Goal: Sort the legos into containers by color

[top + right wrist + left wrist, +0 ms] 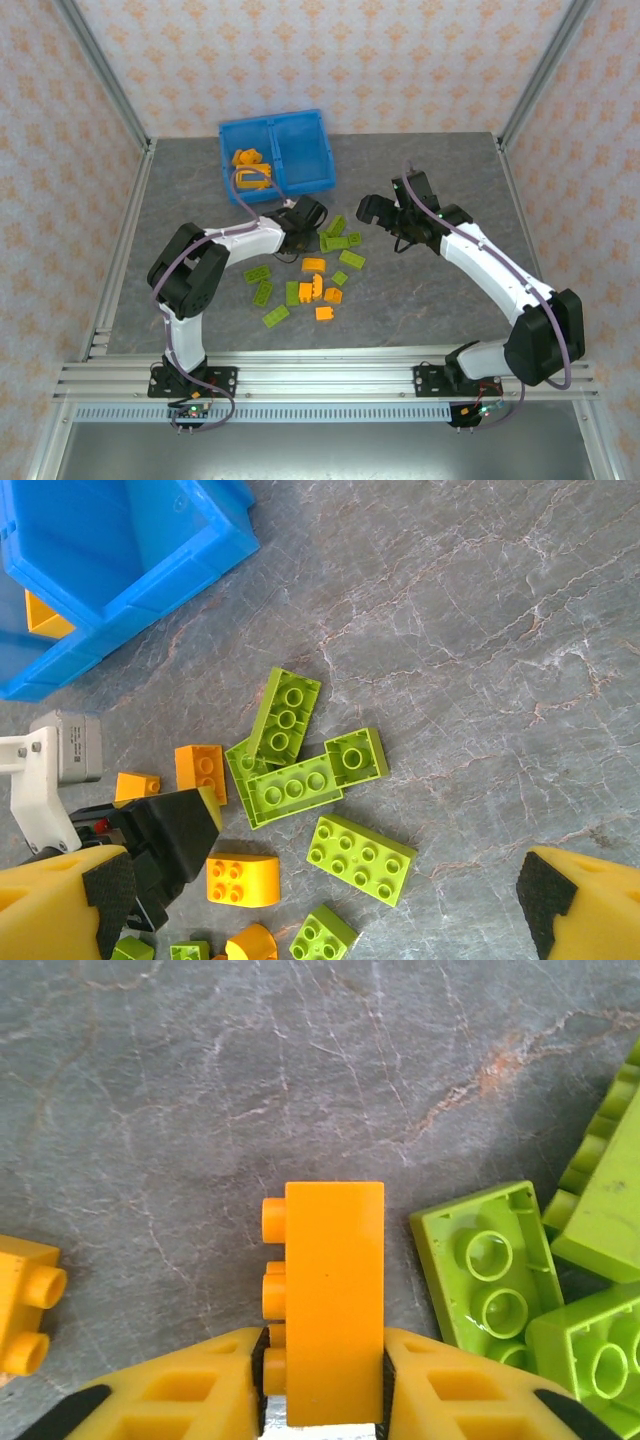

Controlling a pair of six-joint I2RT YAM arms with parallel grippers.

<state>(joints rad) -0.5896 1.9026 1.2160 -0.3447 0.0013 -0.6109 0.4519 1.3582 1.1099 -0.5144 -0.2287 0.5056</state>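
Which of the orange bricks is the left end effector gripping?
The orange brick on its side between the yellow fingers; the others lie free on the table.

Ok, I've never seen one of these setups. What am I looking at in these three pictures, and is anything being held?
Two robot arms are bolted at the near edge of a grey table. The overhead picture looks down from above and behind them. The other two come from a small camera on each wrist, which is why yellow fingers show at the bottom. Loose bricks, orange and lime green, lie mid-table. A blue bin at the back has orange pieces in its left compartment. The left gripper grips an orange brick by its sides. The right gripper is open over the pile, holding nothing.
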